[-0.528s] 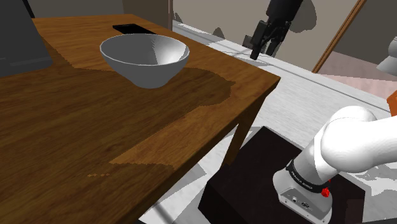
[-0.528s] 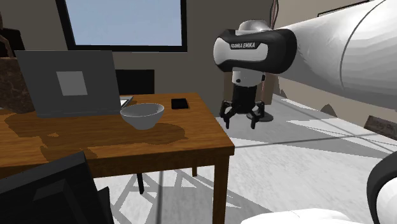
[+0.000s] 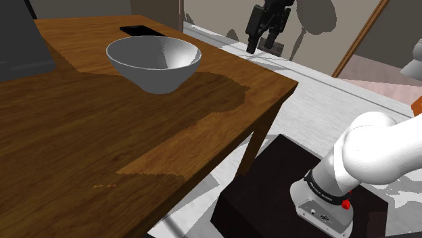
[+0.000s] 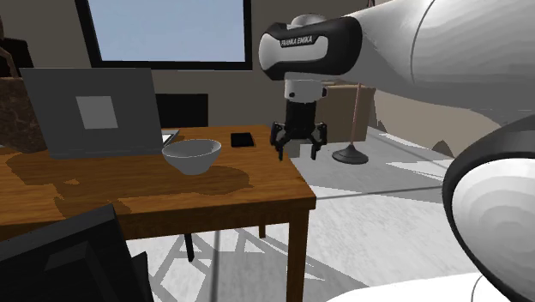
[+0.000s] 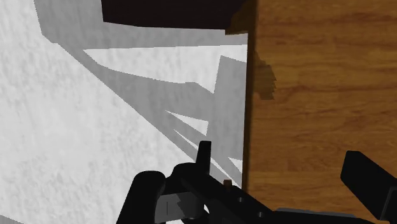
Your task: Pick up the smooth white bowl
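Observation:
The smooth white bowl point(image 3: 154, 61) stands upright on the wooden table point(image 3: 81, 142), near its far end; it appears again as the bowl point(image 4: 192, 156) in the second exterior view. My black gripper point(image 3: 262, 47) hangs in the air beyond the table's edge, apart from the bowl and off to the shoulder view's right. From the second exterior view, the gripper point(image 4: 297, 153) hovers by the table's right edge, fingers pointing down. In the wrist view the gripper point(image 5: 285, 170) is open with nothing between its fingers, above the table edge point(image 5: 251, 95) and pale floor.
A grey laptop point(image 4: 90, 111) stands open behind the bowl. A black phone point(image 4: 243, 139) lies flat between bowl and gripper. A dark chair back point(image 4: 69, 257) is at the table's near side. The dark stand point(image 3: 284, 196) sits beside the table. A lamp base point(image 4: 350, 156) rests on the floor.
The gripper has moved toward the table and bowl, leftward in both exterior views and a little higher in the shoulder view. The bowl has not moved.

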